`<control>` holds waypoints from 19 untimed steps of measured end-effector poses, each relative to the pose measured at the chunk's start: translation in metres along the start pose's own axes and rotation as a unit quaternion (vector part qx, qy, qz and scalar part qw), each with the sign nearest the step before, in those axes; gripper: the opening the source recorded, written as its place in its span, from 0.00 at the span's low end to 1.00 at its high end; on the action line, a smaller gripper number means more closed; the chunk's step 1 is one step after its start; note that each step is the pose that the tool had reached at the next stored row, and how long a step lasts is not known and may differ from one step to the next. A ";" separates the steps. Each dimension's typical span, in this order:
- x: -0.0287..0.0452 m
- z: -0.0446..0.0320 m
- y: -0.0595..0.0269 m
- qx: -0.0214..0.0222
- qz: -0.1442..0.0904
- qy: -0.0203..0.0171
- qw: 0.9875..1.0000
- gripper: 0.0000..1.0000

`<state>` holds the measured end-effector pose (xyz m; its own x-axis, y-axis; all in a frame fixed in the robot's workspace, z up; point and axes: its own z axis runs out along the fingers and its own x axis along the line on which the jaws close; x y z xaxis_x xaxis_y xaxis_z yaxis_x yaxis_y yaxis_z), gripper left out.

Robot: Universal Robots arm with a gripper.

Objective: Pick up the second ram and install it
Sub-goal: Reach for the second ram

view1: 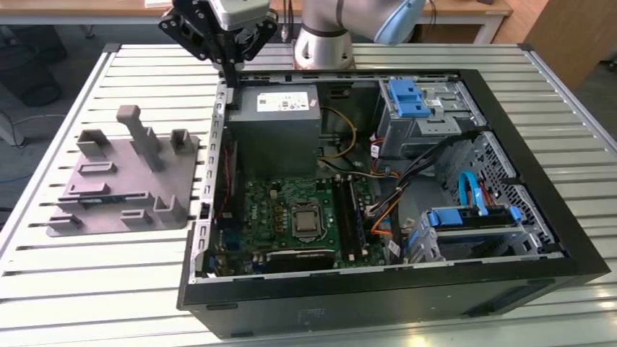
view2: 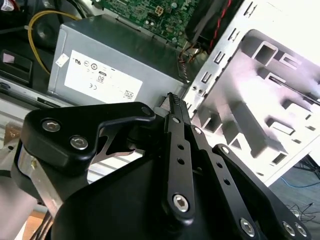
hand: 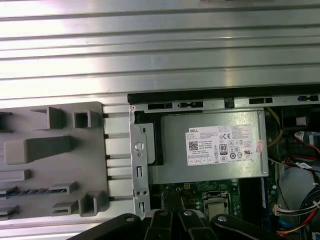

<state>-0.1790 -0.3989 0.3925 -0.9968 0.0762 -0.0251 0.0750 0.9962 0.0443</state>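
My black gripper (view1: 234,75) hangs above the back left corner of the open computer case (view1: 540,285), by the grey power supply (view1: 274,119). Its fingers are pressed together with nothing between them; both wrist views show the same shut gripper (view2: 173,98) (hand: 170,201). The second ram (view1: 95,195), a thin blue-green strip with dark chips, lies in a slot of the grey holder tray (view1: 144,195) on the exterior view's left of the case. In the first wrist view the ram (hand: 30,191) sits low in that tray (hand: 95,150). The black motherboard slots (view1: 347,213) run beside the processor socket (view1: 306,220).
The case stands on a slatted metal table (view1: 115,289). Inside it are blue drive brackets (view1: 409,97) (view1: 467,217), a blue cable and bundles of coloured wires (view1: 386,210). The tray has upright posts (view1: 135,130). The arm's base (view1: 323,43) stands behind the case.
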 end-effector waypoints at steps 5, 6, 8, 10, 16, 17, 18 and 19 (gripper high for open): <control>0.0082 0.0002 -0.0006 0.000 0.000 0.000 1.000 0.10; 0.0098 0.0002 -0.0008 0.000 0.000 0.000 1.000 0.10; 0.0130 0.0003 -0.0010 0.000 0.000 0.000 1.000 0.10; 0.0165 0.0005 -0.0013 0.000 0.000 0.000 1.000 0.10; 0.0279 0.0009 -0.0022 0.000 0.000 0.000 1.000 0.10; 0.0295 0.0009 -0.0023 0.000 0.000 0.000 1.000 0.10; 0.0312 0.0010 -0.0024 0.000 0.000 0.000 1.000 0.10; 0.0332 0.0011 -0.0026 0.000 0.000 0.000 1.000 0.10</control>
<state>-0.2122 -0.3989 0.3905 -0.9968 0.0762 -0.0251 0.0751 0.9962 0.0444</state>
